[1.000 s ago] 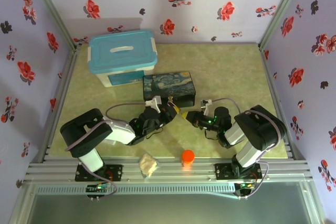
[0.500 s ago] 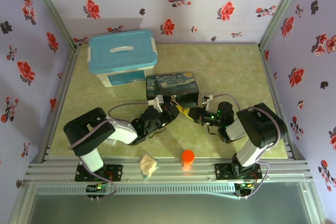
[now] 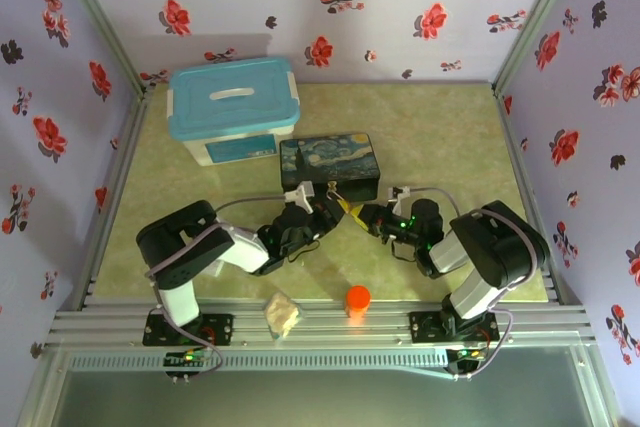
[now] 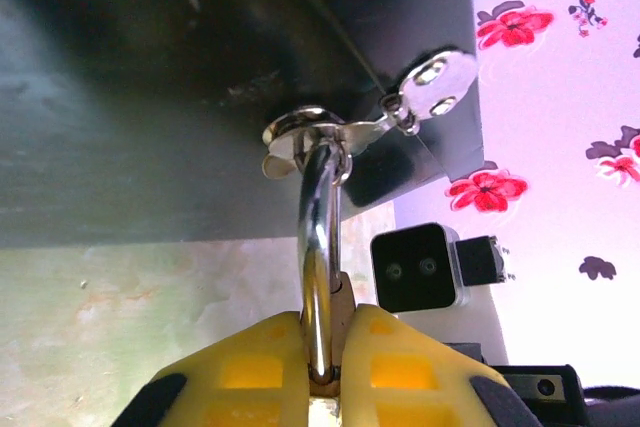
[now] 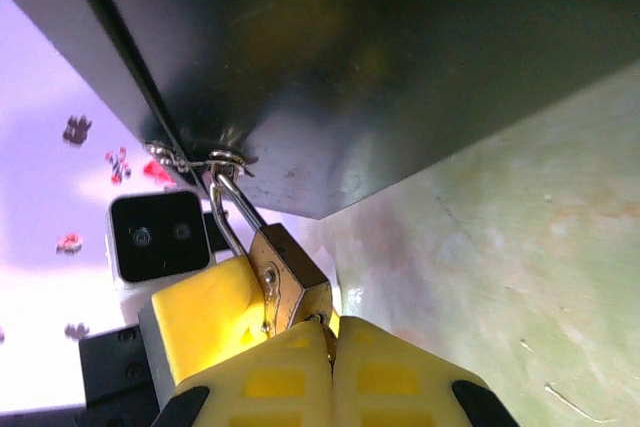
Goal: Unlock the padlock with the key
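Note:
The small brass padlock (image 5: 287,285) hangs by its silver shackle (image 4: 319,237) from the hasp (image 4: 318,137) on the front of the dark painted tin (image 3: 330,161). My left gripper (image 4: 335,352) is shut on the padlock body, its yellow fingers (image 4: 255,362) pressing both sides. My right gripper (image 5: 333,352) meets the padlock's bottom end from the other side with its jaws shut. Just a thin metal sliver of the key (image 5: 329,333) shows between them at the keyhole. In the top view both grippers (image 3: 336,209) (image 3: 364,215) meet just in front of the tin.
A white box with a blue lid (image 3: 235,107) stands behind and left of the tin. An orange cap (image 3: 358,297) and a pale crumpled lump (image 3: 283,314) sit near the front rail. Flowered walls close in three sides.
The tin has slid a little to the right and away, and both grippers have followed it while staying together at the padlock. The left arm has reached further right.

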